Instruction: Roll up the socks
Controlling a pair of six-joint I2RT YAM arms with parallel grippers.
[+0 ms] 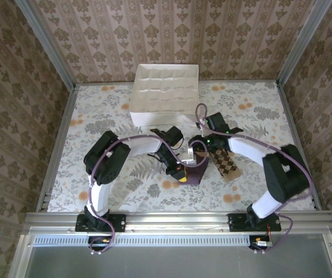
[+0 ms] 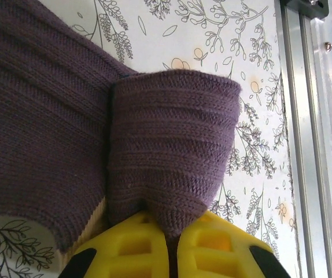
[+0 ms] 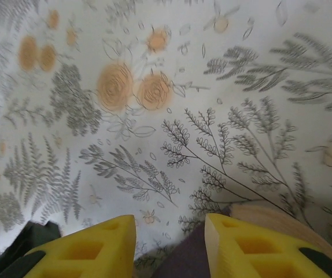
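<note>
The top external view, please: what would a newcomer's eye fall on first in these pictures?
Most striking is the dark purple sock near the middle of the floral table, with a fold of it pinched in the shut left gripper. Just to its right the diamond-checked sock lies flat, and the right gripper is open close by. Behind them a white box stands at the table's far edge.
</note>
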